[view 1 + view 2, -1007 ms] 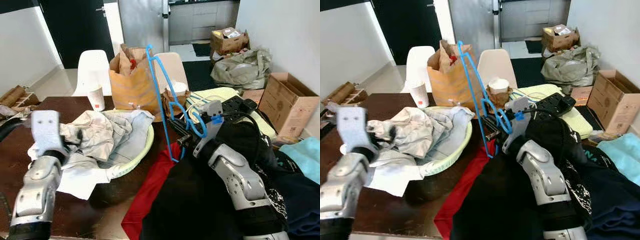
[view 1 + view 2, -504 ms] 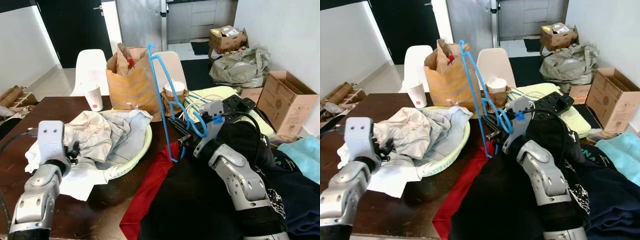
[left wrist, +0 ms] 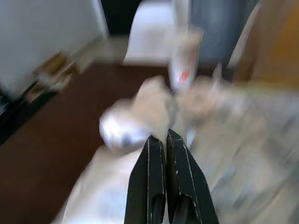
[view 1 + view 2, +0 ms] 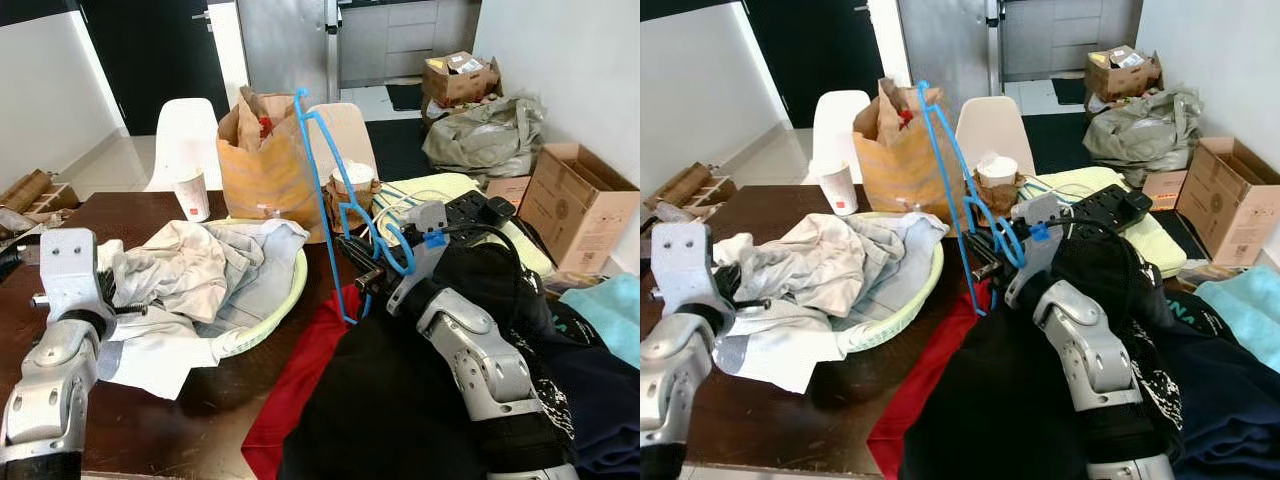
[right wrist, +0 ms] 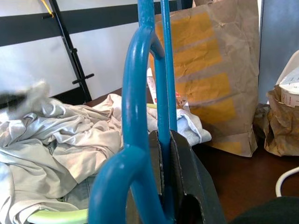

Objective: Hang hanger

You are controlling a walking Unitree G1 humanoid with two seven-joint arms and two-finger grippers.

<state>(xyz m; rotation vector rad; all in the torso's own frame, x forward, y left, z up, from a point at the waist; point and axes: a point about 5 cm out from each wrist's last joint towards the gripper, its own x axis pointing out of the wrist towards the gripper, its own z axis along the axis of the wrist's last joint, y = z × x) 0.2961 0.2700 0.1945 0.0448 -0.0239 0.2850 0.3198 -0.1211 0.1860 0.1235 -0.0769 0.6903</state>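
- My right gripper (image 4: 352, 268) is clamped on the blue hanger (image 4: 322, 180), holding it upright above the dark table (image 4: 150, 207), just beside the brown paper bag (image 4: 262, 165).
- My left gripper (image 3: 159, 140) has its fingers pressed together on a piece of the crumpled clothes (image 4: 200, 265) in the pale green basket (image 4: 280, 305).

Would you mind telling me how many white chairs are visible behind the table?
2: one chair behind the paper cup, another chair behind the blue hanger, partly hidden by the brown paper bag.
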